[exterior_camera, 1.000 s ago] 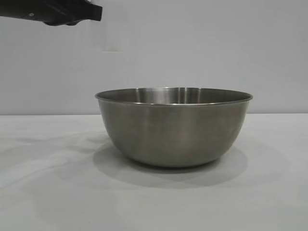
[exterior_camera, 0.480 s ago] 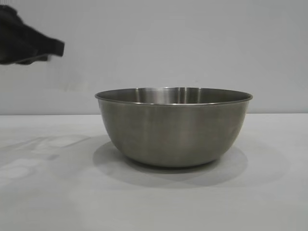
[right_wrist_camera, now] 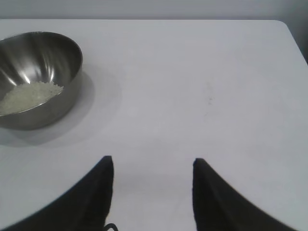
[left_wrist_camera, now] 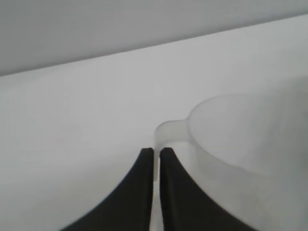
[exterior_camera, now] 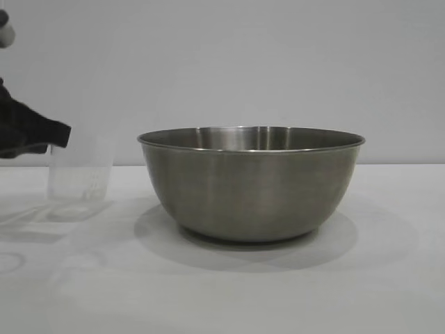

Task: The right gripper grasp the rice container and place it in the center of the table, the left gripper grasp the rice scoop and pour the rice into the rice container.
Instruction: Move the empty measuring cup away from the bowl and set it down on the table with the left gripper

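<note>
The rice container, a wide steel bowl, stands in the middle of the white table. From the right wrist it appears farther off as the same rice container, with a pale heap of rice on its bottom. At the left, well apart from the bowl, the clear rice scoop is upright at table level. My left gripper holds it; the left wrist view shows that gripper shut on the handle of the rice scoop. My right gripper hovers open over bare table, off to one side of the bowl.
A plain grey wall rises behind the table. In the right wrist view the table's rounded far corner shows, with broad bare tabletop between my right gripper and the bowl.
My left gripper has dropped from the upper left and drawn back toward the left edge. The scoop has come into view at table level. Bowl and right gripper are unmoved.
</note>
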Available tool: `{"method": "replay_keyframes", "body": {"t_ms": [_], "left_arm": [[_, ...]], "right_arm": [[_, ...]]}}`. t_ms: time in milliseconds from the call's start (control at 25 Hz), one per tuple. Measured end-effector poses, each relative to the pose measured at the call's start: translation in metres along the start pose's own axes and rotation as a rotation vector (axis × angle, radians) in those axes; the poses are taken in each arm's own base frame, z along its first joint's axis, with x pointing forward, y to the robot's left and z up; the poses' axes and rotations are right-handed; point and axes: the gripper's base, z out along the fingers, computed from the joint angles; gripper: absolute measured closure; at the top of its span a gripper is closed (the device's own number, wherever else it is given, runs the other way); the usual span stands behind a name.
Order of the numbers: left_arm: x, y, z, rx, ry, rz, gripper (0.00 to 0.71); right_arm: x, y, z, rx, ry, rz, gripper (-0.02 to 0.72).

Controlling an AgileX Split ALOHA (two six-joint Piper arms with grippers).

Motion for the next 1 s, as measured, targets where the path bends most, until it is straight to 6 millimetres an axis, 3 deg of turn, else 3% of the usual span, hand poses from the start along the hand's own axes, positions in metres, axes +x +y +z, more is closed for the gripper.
{"method": "replay_keyframes", "body": {"t_ms": [440, 600, 760, 920, 1000], "left_arm": [[0.028, 0.003, -0.021, 0.004, 0.123, -0.022, 0.71], [0.031, 0.007, -0.025, -0.041, 0.14, -0.053, 0.577], [0.032, 0.018, -0.027, -0.166, 0.147, -0.128, 0.585], [0.033, 0.018, -0.026, -0.133, 0.147, -0.15, 0.56], [0.033, 0.028, -0.025, -0.125, 0.144, -0.203, 0.56]], "right_arm": [[0.0, 0.0, 0.0, 0.0, 0.0, 0.0, 0.341], [0.0, 0.0, 0.0, 0.0, 0.0, 0.0, 0.341], [0.0, 0.0, 0.0, 0.0, 0.0, 0.0, 0.341], [0.0, 0.0, 0.0, 0.0, 0.0, 0.0, 0.341], [0.0, 0.0, 0.0, 0.0, 0.0, 0.0, 0.341]]}}
